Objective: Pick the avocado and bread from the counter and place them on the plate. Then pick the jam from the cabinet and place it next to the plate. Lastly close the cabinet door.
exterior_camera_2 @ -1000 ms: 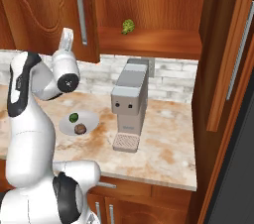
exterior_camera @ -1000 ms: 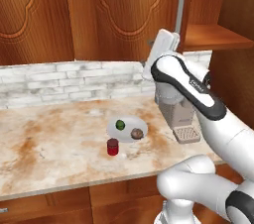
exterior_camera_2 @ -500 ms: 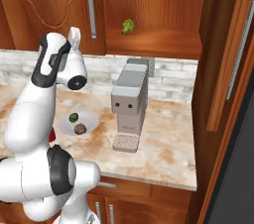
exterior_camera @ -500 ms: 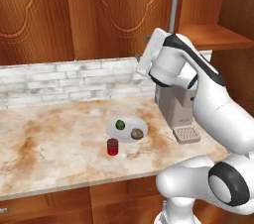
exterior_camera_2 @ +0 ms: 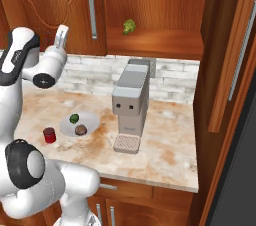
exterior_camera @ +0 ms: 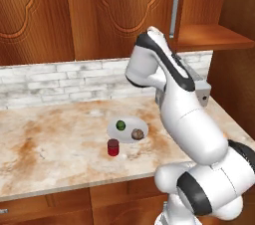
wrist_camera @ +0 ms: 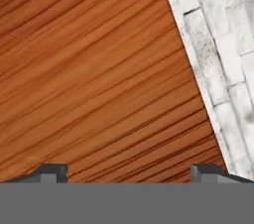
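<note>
Fingers (wrist_camera: pixel 129 171) spread open, empty, facing the reddish-brown wooden cabinet door (wrist_camera: pixel 94 69); small red jam jar (exterior_camera: pixel 113 147) stands just beside the round white plate (exterior_camera: pixel 127 134).

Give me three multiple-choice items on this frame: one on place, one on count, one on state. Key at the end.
1. Where does the jam jar stand?
A. on the cabinet shelf
B. on the counter beside the plate
C. on top of the coffee machine

2. How many food items lie on the plate?
A. none
B. two
C. four

3. How is the gripper?
A. open, holding nothing
B. shut on the jar
C. shut on the door handle

Key: 1 B, the red jar sits on the counter just off the plate's rim. 2 B, the avocado and the bread rest on it. 3 A, the hand view shows the fingertips wide apart with bare wood between them.
</note>
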